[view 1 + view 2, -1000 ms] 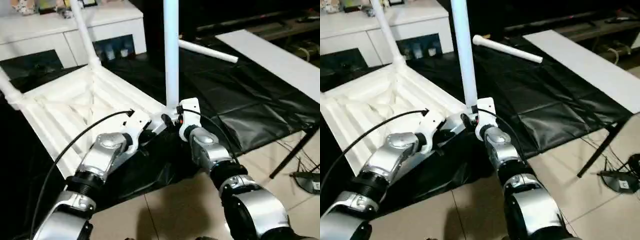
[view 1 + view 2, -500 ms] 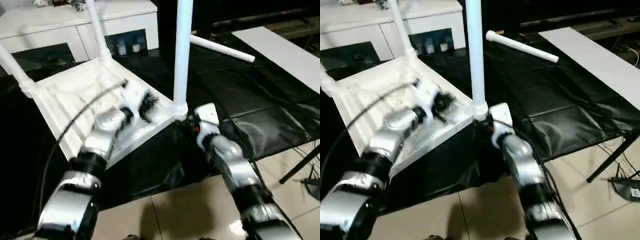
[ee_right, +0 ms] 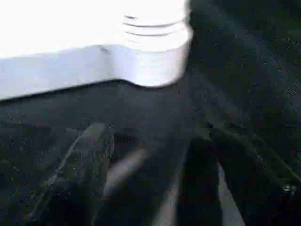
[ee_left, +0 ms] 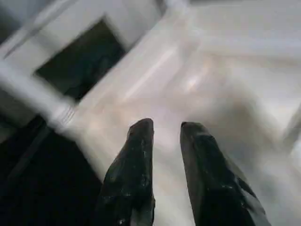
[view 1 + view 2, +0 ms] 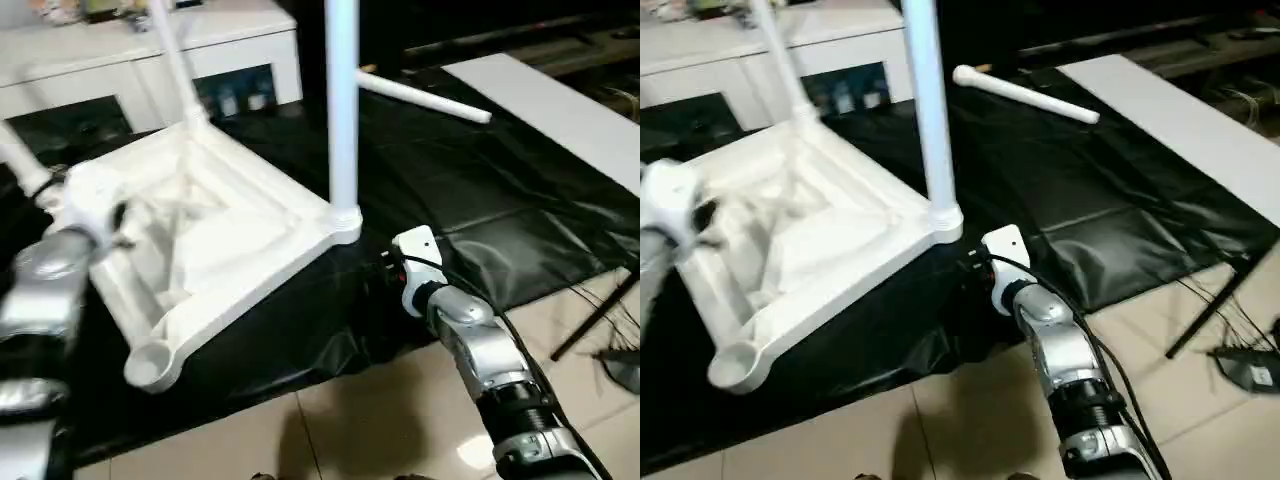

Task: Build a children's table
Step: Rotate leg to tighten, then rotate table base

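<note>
A: Where the black sheet (image 5: 470, 190) covers a raised table, tabletop (image 5: 200, 235) lies upside down, ribbed underside up. Three legs stand in corner sockets: nearest leg (image 5: 342, 100) upright at the corner closest to the right arm, a second leg (image 5: 172, 60) tilted at the far corner, a third leg (image 5: 20, 160) at the left corner, mostly cut off by the edge.

B: Fourth corner?

A: Empty socket (image 5: 150, 366), at the corner nearest the tiled floor (image 5: 350, 430). Loose leg (image 5: 1025, 95) lies flat on the sheet, well apart from the tabletop, near a white board (image 5: 560, 110).

B: Grippers?

A: Left gripper (image 4: 164, 129): two black fingers a little apart, nothing between them, hovering over the tabletop's underside near the left corner. Right gripper (image 3: 153, 141): fingers spread wide, empty, low over the sheet just beside the socket holding the nearest leg, not touching it.

B: Background?

A: White cabinet (image 5: 140, 60) with dark glass doors behind the tabletop. Black stand leg (image 5: 600, 315) on the tiles at right.
</note>
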Robot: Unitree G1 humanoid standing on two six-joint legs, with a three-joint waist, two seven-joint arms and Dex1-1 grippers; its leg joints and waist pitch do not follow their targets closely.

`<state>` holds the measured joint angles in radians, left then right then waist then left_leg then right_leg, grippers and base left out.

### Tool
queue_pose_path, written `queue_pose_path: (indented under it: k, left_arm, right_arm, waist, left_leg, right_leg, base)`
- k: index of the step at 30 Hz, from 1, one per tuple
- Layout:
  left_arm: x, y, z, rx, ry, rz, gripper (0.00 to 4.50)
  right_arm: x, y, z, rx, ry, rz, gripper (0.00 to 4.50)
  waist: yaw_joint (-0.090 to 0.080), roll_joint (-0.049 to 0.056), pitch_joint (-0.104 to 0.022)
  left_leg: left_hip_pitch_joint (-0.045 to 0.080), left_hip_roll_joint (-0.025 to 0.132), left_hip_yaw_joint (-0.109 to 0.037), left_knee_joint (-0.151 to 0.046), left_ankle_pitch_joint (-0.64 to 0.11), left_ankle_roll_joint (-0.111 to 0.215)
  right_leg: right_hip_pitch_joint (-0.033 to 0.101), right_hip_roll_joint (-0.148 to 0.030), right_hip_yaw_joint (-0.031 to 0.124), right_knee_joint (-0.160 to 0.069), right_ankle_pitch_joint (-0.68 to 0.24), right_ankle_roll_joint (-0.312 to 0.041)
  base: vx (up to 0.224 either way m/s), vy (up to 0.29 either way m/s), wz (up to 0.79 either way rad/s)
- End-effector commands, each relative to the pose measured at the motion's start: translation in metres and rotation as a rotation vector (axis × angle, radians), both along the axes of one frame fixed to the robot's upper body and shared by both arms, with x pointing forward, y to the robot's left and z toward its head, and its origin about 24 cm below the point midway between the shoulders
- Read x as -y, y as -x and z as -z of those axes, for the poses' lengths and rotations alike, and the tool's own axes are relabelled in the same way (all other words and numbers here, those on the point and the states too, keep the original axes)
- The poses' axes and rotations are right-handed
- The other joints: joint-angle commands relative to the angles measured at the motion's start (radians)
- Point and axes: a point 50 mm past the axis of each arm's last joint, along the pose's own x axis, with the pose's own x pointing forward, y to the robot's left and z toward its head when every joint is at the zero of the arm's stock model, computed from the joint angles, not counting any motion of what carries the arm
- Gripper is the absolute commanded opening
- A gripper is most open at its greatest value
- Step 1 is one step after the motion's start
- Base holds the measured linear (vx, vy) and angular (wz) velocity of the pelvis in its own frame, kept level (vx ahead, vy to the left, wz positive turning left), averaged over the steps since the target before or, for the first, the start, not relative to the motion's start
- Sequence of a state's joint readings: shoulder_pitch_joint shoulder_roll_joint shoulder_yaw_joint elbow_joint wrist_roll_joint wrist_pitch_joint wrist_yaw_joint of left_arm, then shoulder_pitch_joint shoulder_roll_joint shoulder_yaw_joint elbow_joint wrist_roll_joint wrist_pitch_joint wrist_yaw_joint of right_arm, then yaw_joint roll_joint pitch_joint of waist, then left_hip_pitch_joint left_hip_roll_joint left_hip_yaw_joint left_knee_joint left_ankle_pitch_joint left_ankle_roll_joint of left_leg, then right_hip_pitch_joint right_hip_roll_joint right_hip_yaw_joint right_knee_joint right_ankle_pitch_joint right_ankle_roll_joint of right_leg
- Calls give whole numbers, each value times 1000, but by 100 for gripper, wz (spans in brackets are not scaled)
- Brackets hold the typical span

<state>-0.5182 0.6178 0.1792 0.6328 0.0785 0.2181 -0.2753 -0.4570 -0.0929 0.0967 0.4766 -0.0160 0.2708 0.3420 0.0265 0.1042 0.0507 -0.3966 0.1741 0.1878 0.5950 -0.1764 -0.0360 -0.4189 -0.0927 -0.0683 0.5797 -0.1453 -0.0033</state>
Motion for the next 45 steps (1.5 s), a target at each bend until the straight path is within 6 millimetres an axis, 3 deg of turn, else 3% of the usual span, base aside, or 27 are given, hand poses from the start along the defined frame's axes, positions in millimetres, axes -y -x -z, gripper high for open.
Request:
queue_pose_path:
  k: [1,2,4,7,10,12,13,16,17,18,19,21,26,27,28,30,31,32,33,35,36,37,39,40,45]
  left_arm:
    - [-15,13,7,-65,-29,-56,111]
    - [-19,19,11,-93,-29,-69,111]
    - [-22,30,20,-159,-18,-86,111]
    - [-24,40,28,-226,-17,-91,111]
    - [-21,50,37,-305,14,-62,111]
    - [-11,57,44,-372,82,-3,111]
    - [5,62,47,-410,148,63,111]
    - [16,64,49,-431,192,113,111]
    - [36,65,51,-457,242,193,111]
    - [46,64,52,-457,264,229,111]
    - [58,62,53,-454,298,258,111]
    - [67,59,54,-446,323,278,111]
    - [114,38,61,-371,413,344,111]
    - [115,38,61,-370,414,345,111]
    - [131,29,59,-336,423,375,111]
    - [136,26,58,-322,422,388,111]
    - [144,17,57,-286,411,387,111]
    - [146,15,56,-277,409,387,111]
    - [152,7,54,-251,402,390,111]
    - [153,-4,50,-198,344,385,111]
    - [151,-7,48,-176,329,374,111]
    - [149,-10,47,-157,309,357,111]
    - [143,-16,44,-115,256,319,111]
    - [138,-20,41,-80,222,291,111]
    - [131,-23,31,2,194,271,111]
  right_arm:
    - [-10,-4,-7,13,3,-37,359]
    - [-12,-5,-8,11,2,-45,359]
    - [-16,-6,-8,7,14,-68,359]
    - [-20,-8,-9,10,19,-81,359]
    - [-22,-9,-10,15,18,-89,359]
    - [-23,-9,-10,15,17,-91,359]
    - [-23,-9,-10,13,18,-94,359]
    - [-23,-9,-10,11,20,-96,359]
    - [-24,-9,-9,9,22,-101,359]
    - [-25,-9,-9,9,23,-102,359]
    - [-25,-9,-9,9,24,-103,359]
    - [-25,-9,-9,9,24,-103,359]
    - [-26,-9,-9,16,27,-101,359]
    - [-26,-9,-9,16,27,-101,359]
    - [-25,-9,-10,20,28,-98,359]
    - [-24,-9,-11,22,28,-97,359]
    - [-23,-10,-13,35,29,-85,359]
    - [-22,-11,-13,39,31,-81,359]
    - [-20,-11,-16,51,37,-71,359]
    - [-14,-13,-22,80,40,-38,359]
    - [-12,-14,-24,86,35,-29,359]
    - [-10,-14,-27,93,28,-15,359]
    - [-4,-14,-31,106,19,10,359]
    - [0,-14,-34,117,23,24,359]
    - [14,-11,-40,153,40,57,359]
  waist:
    - [-1,7,-74]
    - [4,12,-76]
    - [5,12,-75]
    - [13,16,-72]
    - [12,11,-70]
    - [13,8,-71]
    - [14,9,-71]
    - [14,9,-70]
    - [15,10,-69]
    - [15,11,-68]
    - [16,10,-69]
    - [19,11,-67]
    - [25,10,-67]
    - [24,7,-68]
    - [21,6,-69]
    - [22,3,-71]
    - [18,3,-71]
    - [19,2,-71]
    - [18,7,-71]
    - [19,2,-74]
    - [18,3,-75]
    - [17,6,-78]
    - [13,3,-80]
    - [11,9,-80]
    - [8,11,-82]
  left_leg:
    - [31,45,-27,-81,-327,-2]
    - [34,46,-28,-79,-316,-4]
    - [33,47,-26,-81,-314,-6]
    - [43,46,-25,-82,-361,-21]
    - [37,48,-28,-86,-379,-33]
    - [37,47,-29,-87,-376,-33]
    - [37,47,-27,-86,-368,-31]
    - [38,47,-26,-86,-378,-28]
    - [39,45,-25,-85,-382,-28]
    - [36,46,-28,-87,-375,-26]
    - [42,45,-24,-84,-378,-25]
    - [41,44,-23,-84,-376,-24]
    - [44,42,-24,-83,-401,-35]
    - [35,42,-28,-85,-389,-33]
    - [30,41,-29,-85,-378,-29]
    - [35,40,-27,-82,-373,-24]
    - [27,37,-28,-81,-352,-15]
    - [31,37,-26,-79,-355,-13]
    - [31,37,-27,-78,-350,-10]
    - [30,36,-27,-76,-329,-6]
    - [24,36,-30,-77,-305,-1]
    - [24,38,-31,-75,-292,2]
    - [24,36,-30,-73,-280,12]
    - [24,36,-30,-72,-275,16]
    - [24,38,-31,-70,-265,24]
  right_leg:
    - [41,-44,31,-49,-204,-204]
    - [40,-46,32,-44,-183,-210]
    - [40,-44,32,-42,-170,-215]
    - [32,-45,36,-50,-215,-208]
    - [37,-50,37,-48,-236,-203]
    - [38,-50,38,-49,-241,-200]
    - [35,-48,39,-47,-232,-204]
    - [35,-48,39,-50,-239,-207]
    - [33,-48,40,-51,-248,-207]
    - [38,-48,38,-50,-249,-204]
    - [32,-45,39,-53,-254,-202]
    - [33,-44,40,-56,-262,-200]
    - [34,-43,39,-64,-301,-174]
    - [42,-46,38,-61,-296,-171]
    - [45,-44,36,-61,-291,-163]
    - [42,-46,37,-63,-292,-162]
    - [48,-45,35,-63,-294,-158]
    - [43,-45,36,-66,-301,-155]
    - [44,-46,36,-67,-305,-156]
    - [47,-44,35,-67,-289,-146]
    - [53,-45,34,-63,-263,-148]
    - [54,-47,33,-59,-239,-153]
    - [55,-45,32,-57,-214,-164]
    - [56,-45,31,-56,-207,-168]
    - [58,-44,27,-54,-184,-181]
  base:
    - [0,0,0]
    - [0,0,0]
    - [0,0,0]
    - [0,0,0]
    - [0,0,0]
    - [0,0,0]
    - [0,0,0]
    - [0,0,0]
    - [0,0,0]
    - [0,0,0]
    - [0,0,0]
    - [0,0,0]
    - [0,0,0]
    - [0,0,0]
    - [0,0,0]
    - [0,0,0]
    - [0,0,0]
    - [0,0,0]
    - [0,0,0]
    - [0,0,0]
    - [0,0,0]
    - [0,0,0]
    - [0,0,0]
    - [0,0,0]
    - [0,0,0]
